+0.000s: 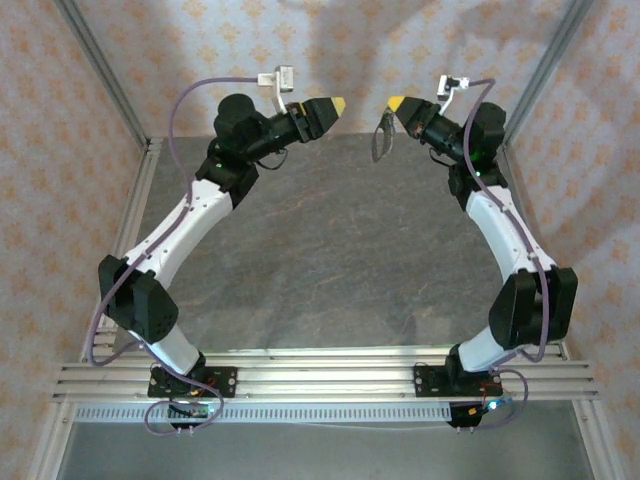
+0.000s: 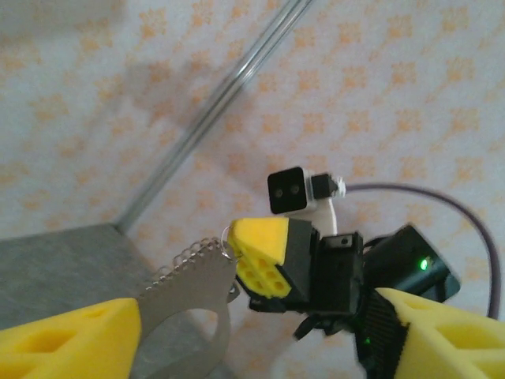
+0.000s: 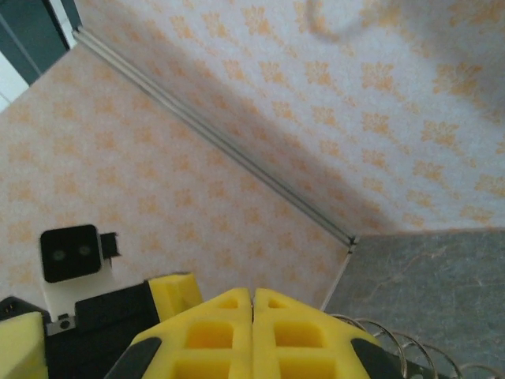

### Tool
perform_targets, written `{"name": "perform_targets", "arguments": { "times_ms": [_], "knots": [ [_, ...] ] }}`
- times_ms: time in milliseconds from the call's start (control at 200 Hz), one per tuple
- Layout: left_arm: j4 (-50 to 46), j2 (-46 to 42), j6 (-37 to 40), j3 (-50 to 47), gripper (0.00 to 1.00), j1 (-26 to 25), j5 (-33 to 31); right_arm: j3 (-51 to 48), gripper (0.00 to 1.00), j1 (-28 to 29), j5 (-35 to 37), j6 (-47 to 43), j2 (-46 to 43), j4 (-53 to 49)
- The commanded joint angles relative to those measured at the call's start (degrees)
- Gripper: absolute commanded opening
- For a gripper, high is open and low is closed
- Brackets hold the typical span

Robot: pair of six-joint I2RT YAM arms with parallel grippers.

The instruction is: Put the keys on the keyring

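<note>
Two grippers (left gripper [image 1: 339,105], right gripper [image 1: 396,102]), one keyring [image 1: 381,141].

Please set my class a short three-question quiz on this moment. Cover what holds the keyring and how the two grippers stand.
1. Which one holds the keyring?
A. the left gripper
B. the right gripper
C. neither; it lies on the table

2. True or false: the left gripper is shut.

3. Fill in the blank: the tips of both grippers are coloured ____.

Key
1. B. The right gripper is shut on the keyring, whose coiled edge shows beside its tip.
2. False. The left gripper is open, with its fingers wide apart in its own wrist view.
3. yellow
</note>
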Motion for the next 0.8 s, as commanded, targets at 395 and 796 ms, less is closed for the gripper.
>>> {"name": "perform_targets", "arguments": {
  "times_ms": [395,796],
  "knots": [
    [-25.34,13.16,15.86,19.36,0.92,3.45,16.54,12.66,0.00,-0.11,-16.86,-7.63,10.13,-11.44],
    [-15.16,19.78,6.16,20.63,0.54,3.45,19.22,9.48,0.00,0.33,-15.69,-6.12,10.08,-7.93]
  ]
}}
